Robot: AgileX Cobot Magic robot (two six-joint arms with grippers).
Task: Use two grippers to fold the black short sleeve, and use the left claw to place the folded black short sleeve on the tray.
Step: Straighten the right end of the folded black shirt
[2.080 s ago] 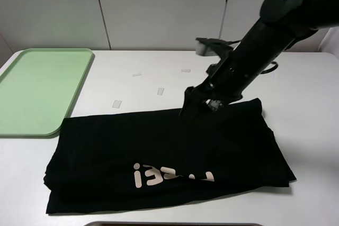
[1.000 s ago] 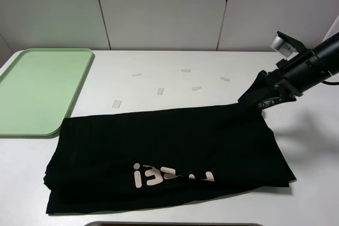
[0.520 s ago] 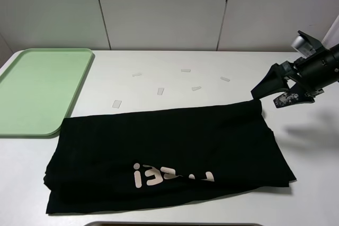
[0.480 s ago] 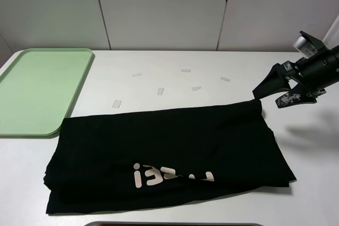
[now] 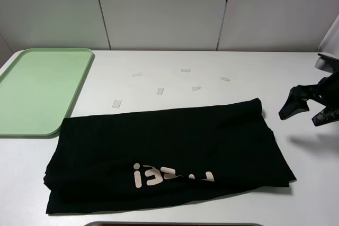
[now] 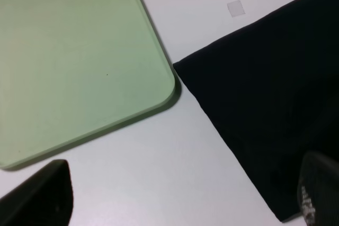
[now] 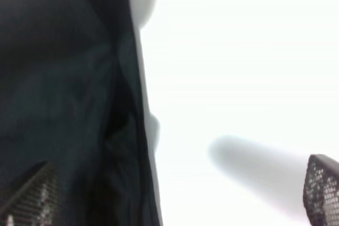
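**Pausing between folds, both tools standing empty**

Judging the first lengthwise fold as done. Finding the large black cotton T-shirt (image 5: 169,146) lying doubled and flat across the middle and six o'clock stretch of the white surface (image 5: 243,62). Reading its pale pink block lettering (image 5: 172,175) upside down toward six o'clock. Finding the flat pale green plastic tray (image 5: 37,88) at ten o'clock, carrying nothing, its near corner just beside the shirt's nine o'clock corner; not being able to tell whether touching or narrowly apart. Noting a few small pale strips (image 5: 160,91) scattered toward twelve o'clock, apart from the cloth.

Judging the next move to be a crosswise fold. Calling for a tool at each corner of one short end, pinching through both layers and lifting together. Then carrying that end over toward the opposite one while keeping the edges lined up. Needing a bundle smaller than the tray before any placing by the left side.

Seeing the right tool (image 5: 308,113) hovering at three o'clock, clear of the shirt's edge, jaws spread wide and gripping nothing. Showing, in its wrist view, mesh-faced fingertips (image 7: 320,189) far apart above bare surface and the cloth's edge.

Missing the left tool (image 6: 178,194) in the high view. Catching it only in its wrist view, fingers (image 6: 42,194) set wide apart, holding nothing, hanging over the shirt's corner beside the tray.
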